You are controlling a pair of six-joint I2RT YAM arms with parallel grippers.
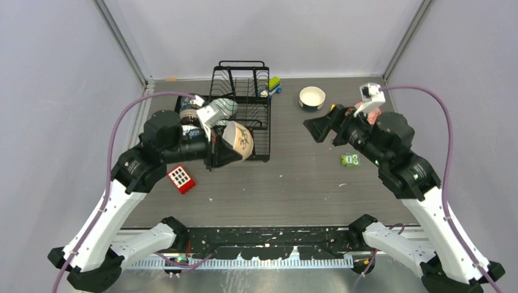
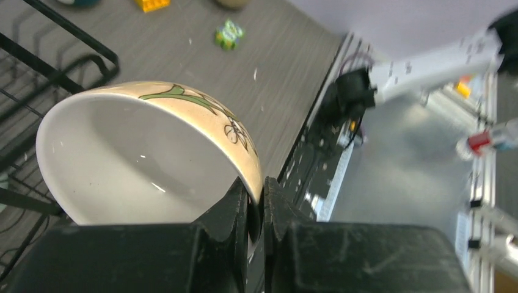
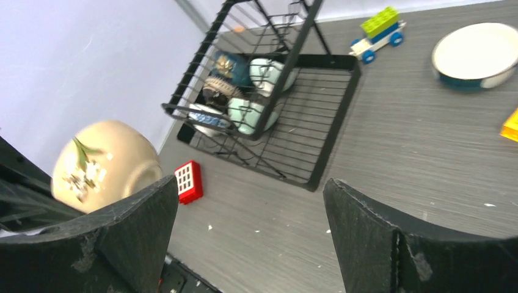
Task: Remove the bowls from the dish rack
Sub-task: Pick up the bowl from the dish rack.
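Observation:
My left gripper (image 1: 227, 146) is shut on the rim of a cream bowl with a flower pattern (image 1: 239, 140), held in the air beside the front of the black wire dish rack (image 1: 261, 91). In the left wrist view the jaws pinch the bowl's wall (image 2: 146, 159). Several bowls, teal, pale green and patterned, stand in the rack's left part (image 3: 247, 91). A white bowl with a teal base (image 1: 312, 97) sits on the table right of the rack. My right gripper (image 1: 319, 129) is open and empty over the table, right of the rack.
A red block (image 1: 181, 179) lies near the left arm. A green toy (image 1: 349, 160) lies by the right arm. A toy car of blocks (image 1: 272, 86) stands behind the rack's right side. A yellow block (image 3: 510, 125) lies at the right.

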